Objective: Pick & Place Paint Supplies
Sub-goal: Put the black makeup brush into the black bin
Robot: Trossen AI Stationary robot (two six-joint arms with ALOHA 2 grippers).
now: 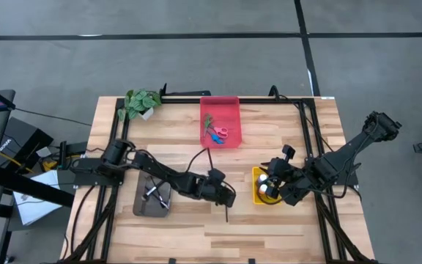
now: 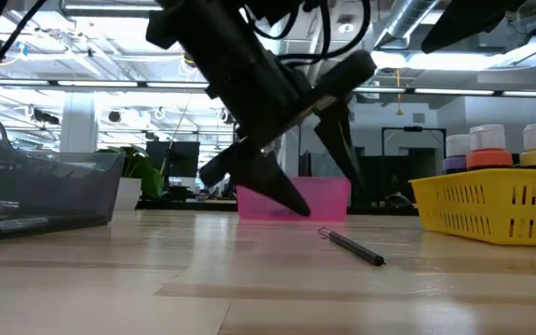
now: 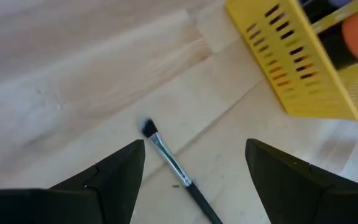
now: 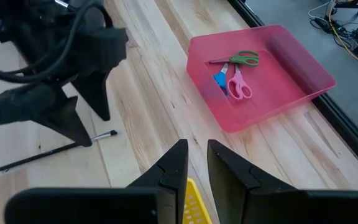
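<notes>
A thin dark-handled brush (image 3: 174,167) lies flat on the wooden table (image 1: 196,235), bristles (image 3: 148,129) toward the far side. My left gripper (image 3: 194,149) hangs open just above it, slanting down, one finger on each side and touching nothing; the low view shows its tips (image 2: 316,191) clear of the brush (image 2: 354,248). My right gripper (image 4: 196,158) waits above the yellow tray (image 1: 258,192) of paint bottles (image 2: 488,140), its fingers a narrow gap apart with nothing between. Scissors (image 4: 234,71) lie in the red tray (image 4: 303,68).
A grey tray (image 1: 143,207) with brushes lies left of my left gripper (image 1: 224,199). A small potted plant (image 1: 141,103) stands at the far left corner. Bare wood stretches along the near edge and between the trays.
</notes>
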